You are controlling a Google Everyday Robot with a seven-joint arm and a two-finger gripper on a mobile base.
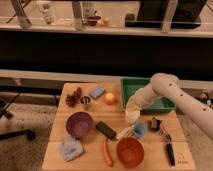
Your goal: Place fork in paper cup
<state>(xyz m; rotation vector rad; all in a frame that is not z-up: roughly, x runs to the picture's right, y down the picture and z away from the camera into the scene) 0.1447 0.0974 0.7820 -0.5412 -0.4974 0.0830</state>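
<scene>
My white arm reaches in from the right, and its gripper [131, 107] hangs just above the off-white paper cup [132, 117] at the middle right of the wooden table [90, 160]. The gripper is shut, and I cannot make out anything between its fingers. A pale slim utensil [123, 133] lies on the table just left of the small blue cup [139, 130]. I cannot tell whether that utensil is the fork.
A green tray [145, 89] sits behind the arm. On the table are a purple bowl [79, 124], an orange bowl [130, 151], a carrot-like orange piece [106, 151], a black block [105, 129], a grey cloth [70, 148], a blue sponge [97, 92], an orange fruit [109, 98] and a black-handled tool [168, 147].
</scene>
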